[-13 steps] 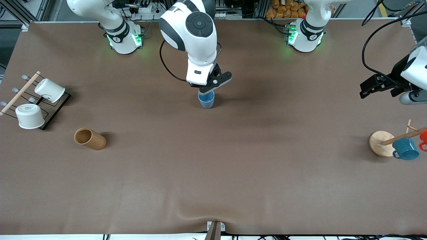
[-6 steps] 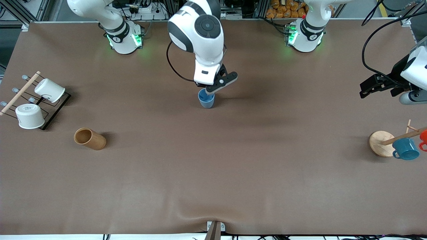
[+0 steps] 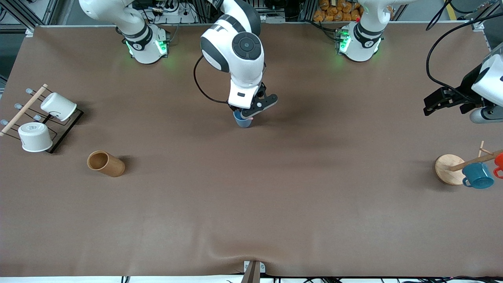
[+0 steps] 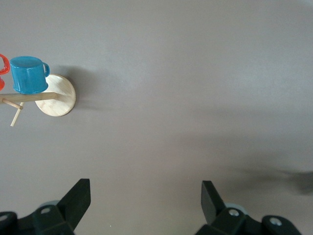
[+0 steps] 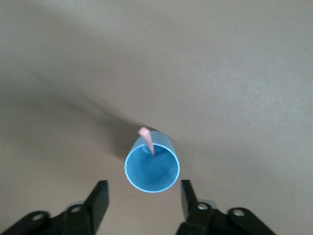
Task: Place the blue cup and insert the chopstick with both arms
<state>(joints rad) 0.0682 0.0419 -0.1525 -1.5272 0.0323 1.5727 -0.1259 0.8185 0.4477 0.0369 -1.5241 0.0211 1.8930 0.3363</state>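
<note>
At the right arm's end of the brown desk [image 3: 275, 204], a black wire rack [image 3: 59, 125] carries two white cups [image 3: 58, 106] lying on it, with a long wooden dowel [image 3: 23, 110] across its outer edge. Nearer to the front camera than the rack, a brown wooden cylinder [image 3: 105, 163] stands upright with its open mouth showing. Toward the middle of the desk the blue cup [image 3: 243, 122] stands upright, and the right end effector [image 3: 251, 112] hangs directly over it; in the right wrist view its fingers [image 5: 98, 198] are spread apart, released, one on each side of the cup [image 5: 152, 169] and clear of its rim. The chopstick [image 5: 147, 141] sits inside the cup, tilted, its lower end against the inner wall and its pale pink top sticking out above the rim. At the left arm's end, the left end effector [image 3: 436, 103] waits in the air over bare desk, its fingers [image 4: 78, 198] wide apart and holding nothing. Nearer to the front camera than it, a round wooden base [image 3: 448, 169] carries a slanted wooden peg [image 3: 473, 160] with a teal mug [image 3: 477, 175] hanging from it and an orange mug [image 3: 499, 162] just beside that.
</note>
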